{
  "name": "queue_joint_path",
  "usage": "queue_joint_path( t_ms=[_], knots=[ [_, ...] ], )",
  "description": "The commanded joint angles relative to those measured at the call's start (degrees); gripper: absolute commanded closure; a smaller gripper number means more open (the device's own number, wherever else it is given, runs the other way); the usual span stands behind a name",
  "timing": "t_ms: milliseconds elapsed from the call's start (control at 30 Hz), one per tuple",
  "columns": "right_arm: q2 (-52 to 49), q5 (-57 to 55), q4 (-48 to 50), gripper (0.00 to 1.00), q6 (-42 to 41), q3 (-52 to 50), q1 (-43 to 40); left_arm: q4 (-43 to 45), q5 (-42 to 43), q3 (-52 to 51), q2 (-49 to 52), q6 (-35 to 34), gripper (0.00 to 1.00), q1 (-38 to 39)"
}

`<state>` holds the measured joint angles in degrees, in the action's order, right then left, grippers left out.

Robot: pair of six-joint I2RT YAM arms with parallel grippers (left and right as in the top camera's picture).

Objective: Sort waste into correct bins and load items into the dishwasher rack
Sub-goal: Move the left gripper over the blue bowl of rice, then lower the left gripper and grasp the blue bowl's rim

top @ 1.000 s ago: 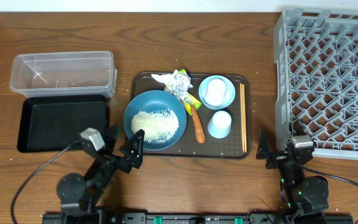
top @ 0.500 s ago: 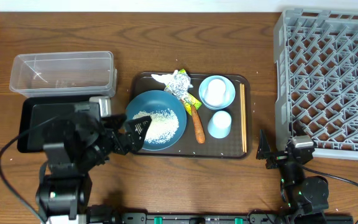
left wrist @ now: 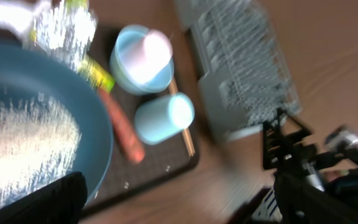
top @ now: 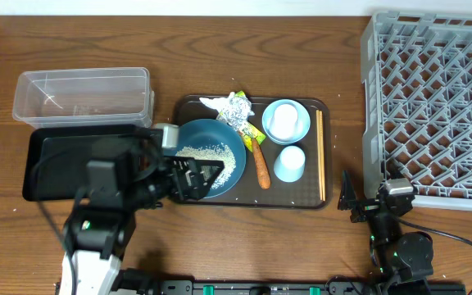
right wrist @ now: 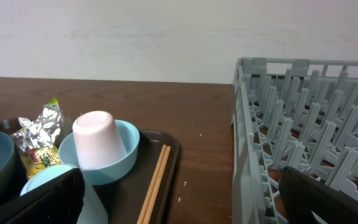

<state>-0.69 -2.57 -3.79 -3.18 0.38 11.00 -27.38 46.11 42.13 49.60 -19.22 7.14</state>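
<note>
**Nothing sorted yet: bins and rack bare, left gripper over the rice bowl**

The loose white rice (top: 211, 157) lies in the large dark-blue bowl (top: 207, 146), which sits at the left end of the brown serving tray (top: 326, 105) in the middle of the table (top: 220, 49). Just right of that bowl lies the orange carrot stick (top: 260, 168). At the tray's far edge the crumpled foil (top: 238, 109), the yellow-green wrapper (top: 255, 131) and the white paper scrap (top: 211, 102) are bunched together.

To the right, the white cup (top: 281, 120) stands upside down in the small pale-blue bowl (top: 300, 115), with the pale-blue cup (top: 290, 162) nearer. The chopsticks (top: 319, 156) lie along the tray's right rim.

The clear tub (top: 31, 86), far left, and the black tray (top: 47, 168) just in front of it show no waste. No dishes stand in the dishwasher rack (top: 433, 98) at the right.

The left gripper (top: 206, 179) hangs over the near side of the rice bowl, spread wide and holding nothing. The right gripper (top: 349, 201) sits low between the tray and the rack, likewise spread and empty.

By my reading, every step is left: each piece of waste to a bin, and bowls, cups and chopsticks to the rack.
</note>
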Motion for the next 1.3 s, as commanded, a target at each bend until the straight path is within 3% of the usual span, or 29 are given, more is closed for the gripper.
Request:
queue_joint_path(
  t_ms=[0, 167, 333, 733, 1000, 1267],
  knots=[
    [0.3, -0.6, -0.2, 0.01, 0.7, -0.1, -0.5, -4.2, -10.0, 5.6, 5.3, 2.5, 0.01, 5.0],
    [0.3, -0.6, -0.2, 0.01, 0.7, -0.1, -0.5, -15.2, -28.1, 15.6, 13.5, 3.3, 0.01, 13.2],
    [0.3, -0.6, -0.2, 0.01, 0.7, -0.1, -0.5, -11.9, -36.2, 17.8, 17.4, 3.3, 0.01, 19.4],
    [0.3, -0.6, -0.2, 0.01, 0.7, -0.1, -0.5, -9.0, -35.1, 17.8, 26.3, 4.2, 0.01, 21.4],
    [0.3, -0.6, -0.2, 0.01, 0.7, -0.1, -0.5, -7.9, -47.0, 17.8, 33.1, 4.2, 0.01, 26.8],
    [0.3, -0.6, -0.2, 0.01, 0.7, -0.1, -0.5, -6.6, -52.1, 17.8, 38.9, 4.2, 0.01, 29.8]
  ],
)
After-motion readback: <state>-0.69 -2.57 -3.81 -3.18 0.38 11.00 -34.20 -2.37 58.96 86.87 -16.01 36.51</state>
